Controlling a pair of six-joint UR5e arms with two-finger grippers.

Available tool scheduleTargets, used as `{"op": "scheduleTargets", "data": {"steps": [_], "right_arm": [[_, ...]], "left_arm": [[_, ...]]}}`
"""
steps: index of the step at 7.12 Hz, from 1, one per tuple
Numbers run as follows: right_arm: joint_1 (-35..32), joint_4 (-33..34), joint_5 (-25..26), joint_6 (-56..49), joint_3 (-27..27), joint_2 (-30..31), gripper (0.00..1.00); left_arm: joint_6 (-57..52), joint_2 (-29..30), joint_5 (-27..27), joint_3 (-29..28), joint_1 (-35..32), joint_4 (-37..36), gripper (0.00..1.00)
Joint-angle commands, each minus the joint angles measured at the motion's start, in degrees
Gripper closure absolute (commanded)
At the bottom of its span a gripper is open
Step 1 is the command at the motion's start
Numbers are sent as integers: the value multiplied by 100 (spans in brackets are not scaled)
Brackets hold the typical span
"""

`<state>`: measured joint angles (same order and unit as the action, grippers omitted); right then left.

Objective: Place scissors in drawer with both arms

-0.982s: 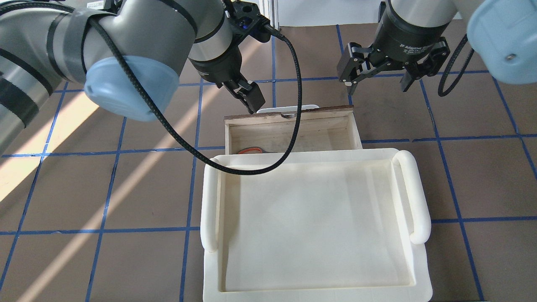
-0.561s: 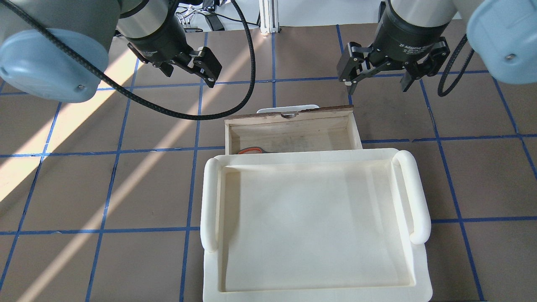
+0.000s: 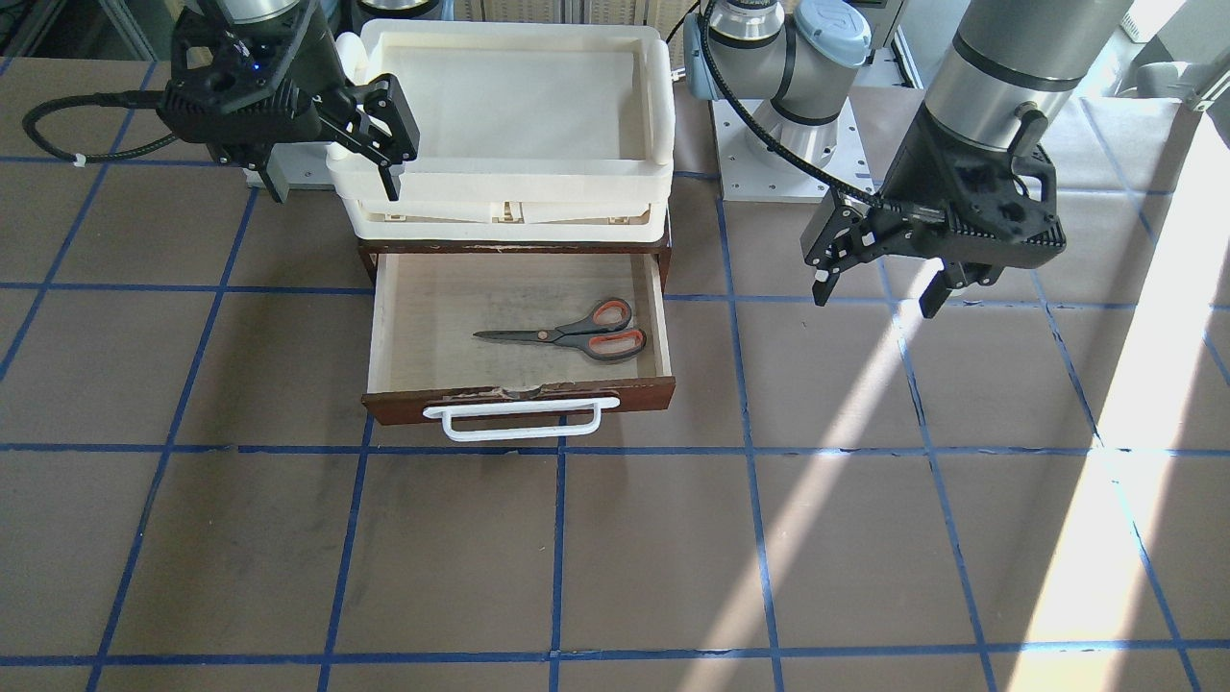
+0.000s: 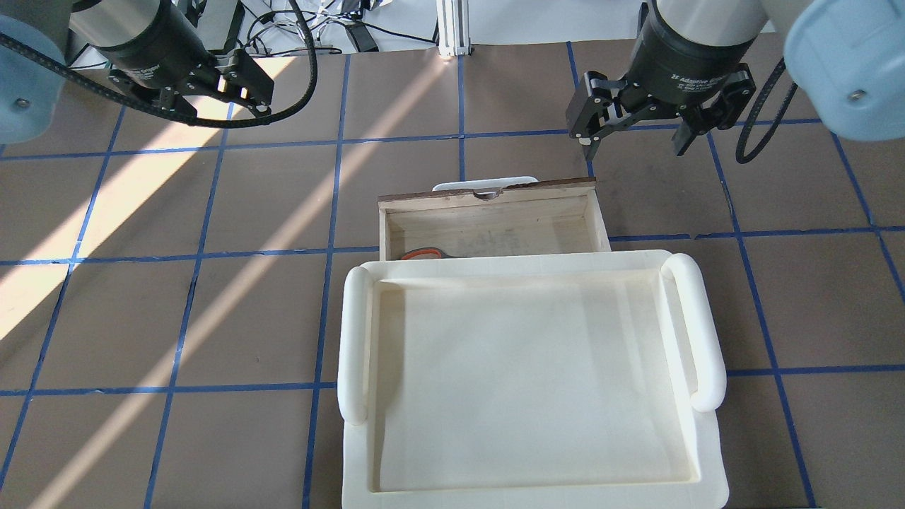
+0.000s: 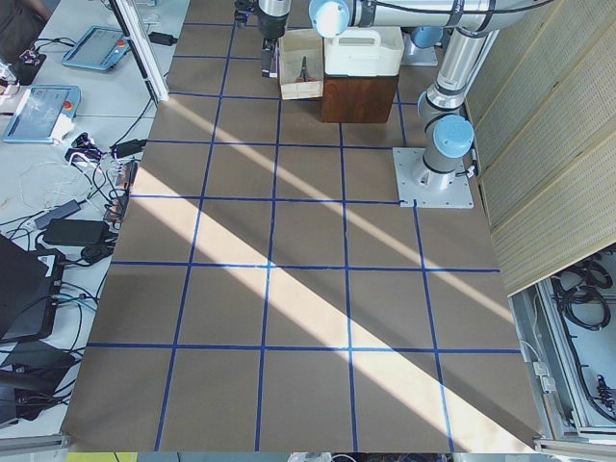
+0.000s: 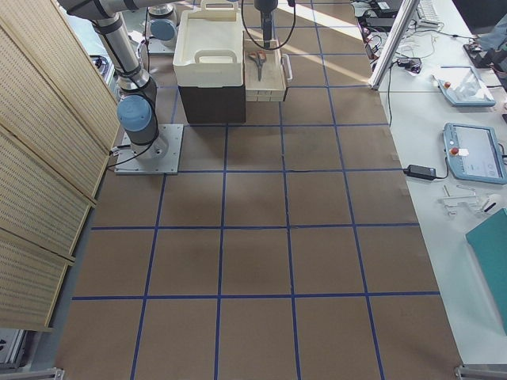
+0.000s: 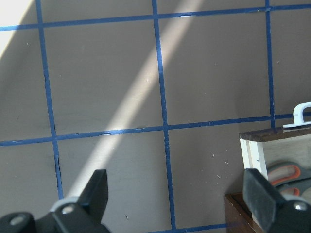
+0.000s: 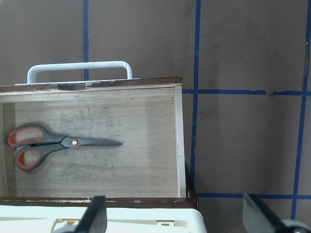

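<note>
The scissors lie flat in the open drawer, blades toward the robot's right. They also show in the right wrist view, and only an orange handle loop shows overhead. My left gripper is open and empty, hanging above the table well to the left of the drawer; it also shows overhead. My right gripper is open and empty, above the table just beyond the drawer's front right corner.
A cream plastic tray sits on the dark cabinet the drawer slides from and hides the drawer's rear part overhead. The brown table has blue tape grid lines. The drawer's white bar handle points away from the robot.
My left gripper has pulled away from over the drawer's front edge, far to the left, its cable no longer draped over the drawer. The right gripper has barely moved. The scissors stay put.
</note>
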<state>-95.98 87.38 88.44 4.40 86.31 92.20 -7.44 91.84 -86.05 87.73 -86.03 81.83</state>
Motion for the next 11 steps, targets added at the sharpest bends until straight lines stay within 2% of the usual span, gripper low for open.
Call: {"op": "scheduleTargets", "data": {"steps": [1, 5, 7, 11], "right_arm": [[0, 7, -28, -1, 0, -9, 0], [0, 7, 7, -1, 0, 0, 0], [0, 7, 7, -1, 0, 0, 0], [0, 7, 16, 8, 0, -9, 0]], "left_arm": [[32, -140, 36, 8, 68, 552, 0], [269, -176, -52, 69, 68, 553, 0], [838, -71, -446, 78, -63, 483, 0], [762, -184, -404, 78, -301, 413, 0]]}}
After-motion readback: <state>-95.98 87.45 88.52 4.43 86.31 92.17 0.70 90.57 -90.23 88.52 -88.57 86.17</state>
